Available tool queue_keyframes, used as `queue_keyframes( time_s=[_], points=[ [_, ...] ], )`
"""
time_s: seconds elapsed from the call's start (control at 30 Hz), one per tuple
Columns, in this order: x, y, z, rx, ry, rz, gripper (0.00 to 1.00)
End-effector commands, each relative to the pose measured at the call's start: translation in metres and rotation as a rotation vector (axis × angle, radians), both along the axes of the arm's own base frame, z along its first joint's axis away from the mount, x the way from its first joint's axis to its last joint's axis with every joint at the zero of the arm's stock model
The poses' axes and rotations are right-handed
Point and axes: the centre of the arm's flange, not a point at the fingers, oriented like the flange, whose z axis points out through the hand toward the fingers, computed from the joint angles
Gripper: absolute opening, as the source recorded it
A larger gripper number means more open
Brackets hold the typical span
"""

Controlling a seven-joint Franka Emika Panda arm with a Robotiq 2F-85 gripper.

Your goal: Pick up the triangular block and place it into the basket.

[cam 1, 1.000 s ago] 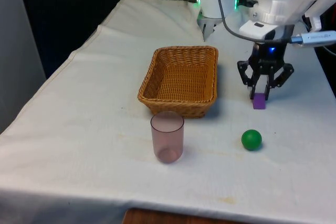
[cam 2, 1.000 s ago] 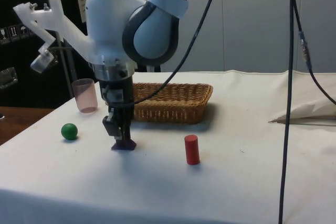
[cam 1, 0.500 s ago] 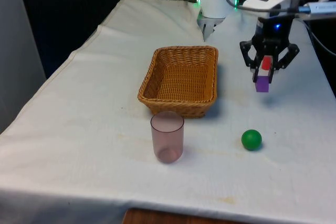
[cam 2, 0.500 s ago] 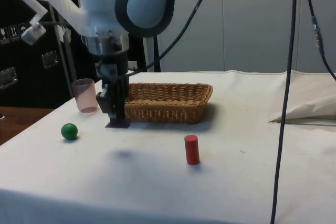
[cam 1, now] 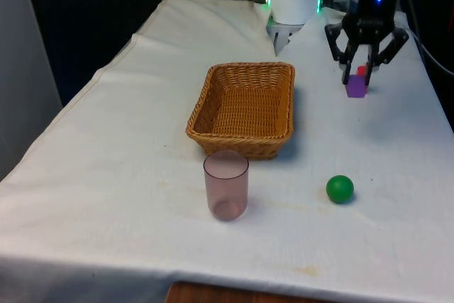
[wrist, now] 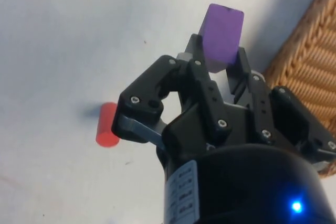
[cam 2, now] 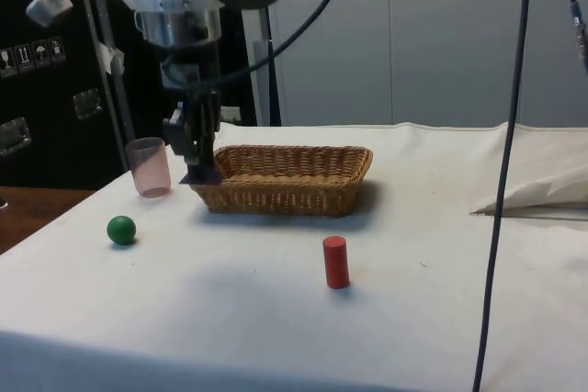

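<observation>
My gripper (cam 1: pixel 357 79) is shut on the purple triangular block (cam 1: pixel 355 86), holding it well above the table on the front view's right of the wicker basket (cam 1: pixel 243 108). In the side view the block (cam 2: pixel 198 176) hangs from the gripper (cam 2: pixel 197 164) level with the basket's rim (cam 2: pixel 294 176), near its end by the cup. The wrist view has the purple block (wrist: pixel 222 36) pinched between the fingers (wrist: pixel 195 51), with the basket's edge (wrist: pixel 310 61) off to one side below.
A red cylinder (cam 2: pixel 335 262) stands on the cloth beyond the gripper (cam 1: pixel 362 70). A green ball (cam 1: pixel 340 189) lies near the front edge, and a translucent pink cup (cam 1: pixel 226 184) stands just in front of the basket.
The gripper has risen from the cloth with the purple block in it, climbing steadily over the last second. The red cylinder now shows behind it.
</observation>
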Motion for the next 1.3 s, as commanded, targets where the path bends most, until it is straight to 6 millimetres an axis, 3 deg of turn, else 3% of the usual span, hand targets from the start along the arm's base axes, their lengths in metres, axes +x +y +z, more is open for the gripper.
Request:
queue_keyframes(
  time_s=[0.0,0.33,0.67,0.9,1.27],
  points=[
    [-0.002,-0.003,0.006,-0.001,0.000,0.004,0.33],
    [-0.012,-0.028,0.018,-0.006,-0.007,0.010,0.33],
    [-0.023,-0.064,0.017,-0.014,-0.005,0.018,0.33],
    [-0.025,-0.078,0.016,-0.029,0.006,0.016,0.33],
    [-0.030,-0.124,0.009,-0.040,0.014,0.013,0.33]
  ],
)
